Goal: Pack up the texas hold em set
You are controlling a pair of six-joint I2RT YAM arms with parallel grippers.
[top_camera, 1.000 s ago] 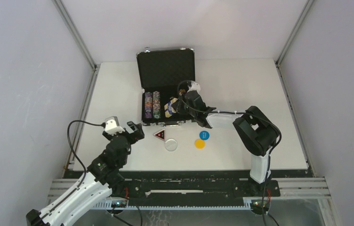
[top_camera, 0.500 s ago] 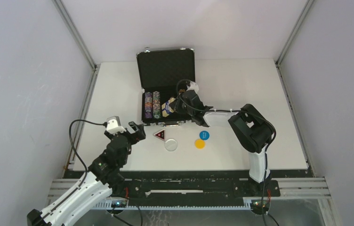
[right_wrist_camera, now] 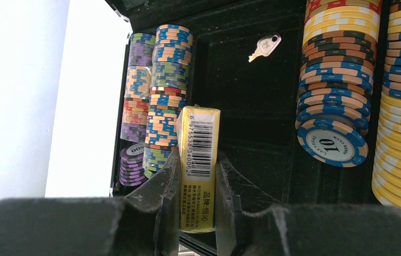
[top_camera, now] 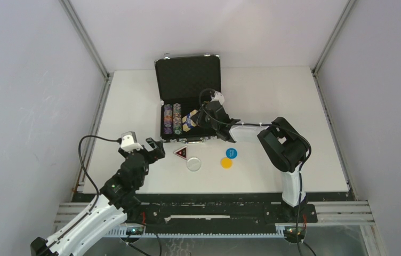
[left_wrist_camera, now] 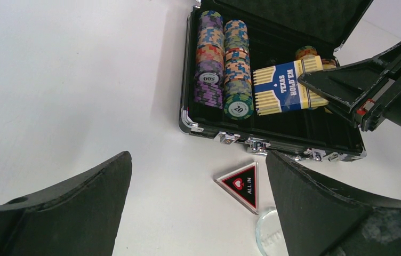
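The black silver-edged briefcase stands open at the table's back, rows of poker chips in it. My right gripper is shut on the yellow-blue card box and holds it inside the case beside the chips; the box also shows in the left wrist view. My left gripper is open and empty just left of the red-black triangular token, also seen in the left wrist view. The white disc, yellow disc and blue disc lie in front of the case.
A small silver key lies on the case's black floor. More chip stacks fill the case's right side. Grey walls close in the white table on three sides.
My right gripper still holds the card box inside the case and has barely moved. My left gripper has barely moved.
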